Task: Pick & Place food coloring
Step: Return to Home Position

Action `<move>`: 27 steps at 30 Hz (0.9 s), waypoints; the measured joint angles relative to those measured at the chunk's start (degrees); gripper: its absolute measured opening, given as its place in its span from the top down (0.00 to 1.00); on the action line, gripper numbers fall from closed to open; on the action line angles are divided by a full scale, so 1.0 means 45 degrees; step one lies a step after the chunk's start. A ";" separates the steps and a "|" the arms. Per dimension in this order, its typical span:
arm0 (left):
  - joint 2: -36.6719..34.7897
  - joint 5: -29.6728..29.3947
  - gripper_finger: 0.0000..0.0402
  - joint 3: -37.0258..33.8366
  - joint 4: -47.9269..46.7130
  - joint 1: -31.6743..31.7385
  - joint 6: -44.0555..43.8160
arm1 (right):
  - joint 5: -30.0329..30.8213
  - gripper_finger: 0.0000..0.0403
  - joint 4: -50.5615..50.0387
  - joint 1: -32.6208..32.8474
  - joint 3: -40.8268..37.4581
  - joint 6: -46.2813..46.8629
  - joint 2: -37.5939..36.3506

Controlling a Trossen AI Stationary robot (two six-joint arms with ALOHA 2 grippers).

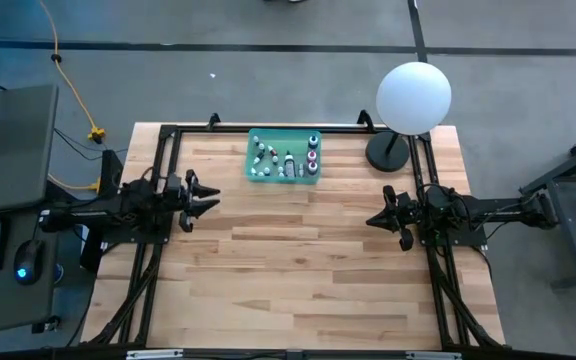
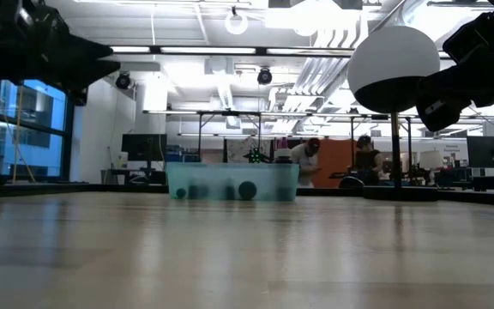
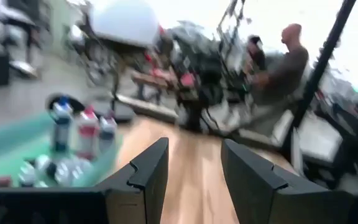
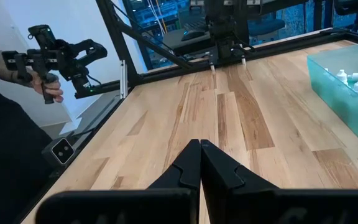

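Observation:
The food coloring bottles, tiny with whitish caps, some standing and some lying, sit inside the green translucent tray near the table's far edge; they also show in the left wrist view and the right wrist view. My left gripper hovers open above the table's left side, left of and nearer than the tray, its fingers apart and holding nothing. My right gripper hovers at the right side, its fingers shut together and holding nothing.
A white globe lamp stands on a dark round base at the far right corner. A black frame borders the table. Bare wood spans the middle and near side. A person's hand with a controller shows beyond the table.

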 joint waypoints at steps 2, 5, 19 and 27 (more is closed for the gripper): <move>0.0005 0.0616 0.63 -0.0004 -0.0555 0.0000 0.0000 | 0.0000 1.00 0.0000 0.0000 -0.0002 0.0000 -0.0002; 0.0005 0.1009 0.63 -0.0005 -0.1548 -0.0003 -0.0278 | 0.0000 1.00 0.0000 -0.0001 -0.0002 0.0000 -0.0001; 0.0365 0.0944 0.63 0.0009 -0.1643 0.0000 -0.0379 | 0.0000 1.00 0.0000 0.0002 -0.0002 0.0000 0.0002; 0.0365 0.0925 0.63 0.0009 -0.1672 0.0000 -0.0379 | 0.0000 1.00 0.0000 0.0000 0.0001 0.0000 0.0002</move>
